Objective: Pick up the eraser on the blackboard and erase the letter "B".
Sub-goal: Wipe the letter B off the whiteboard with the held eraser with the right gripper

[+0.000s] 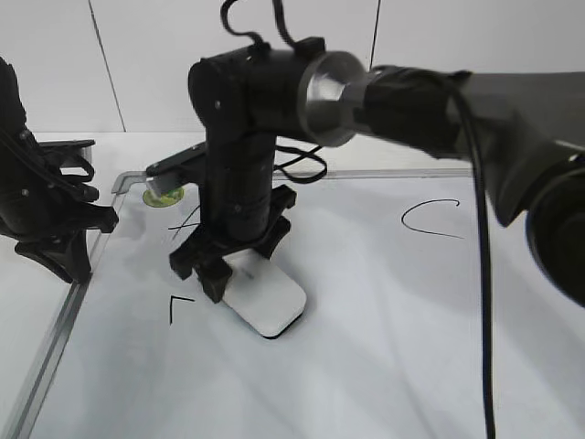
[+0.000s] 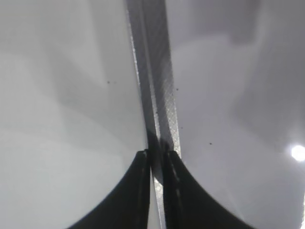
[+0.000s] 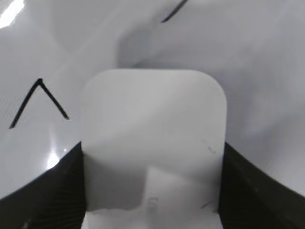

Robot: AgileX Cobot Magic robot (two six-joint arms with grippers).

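Right gripper [image 1: 219, 265] clamped across the eraser [image 1: 267, 294], long axis sticking out ahead of the fingers. Remaining B strokes [image 1: 180, 306] just off to its left. Left gripper [image 2: 156, 157] pinched narrow, well away.

A plain white wall [image 1: 164, 55] fills the back of the scene in the exterior view, split by thin dark seams that run upward at a slight slant, one on the left and one right of centre. Below it lies a pale white counter [image 1: 32, 302], bare along the left side. Light is soft and even, casting grey shadows. The left wrist view shows a small round bright glare spot [image 2: 298, 152] at the right edge
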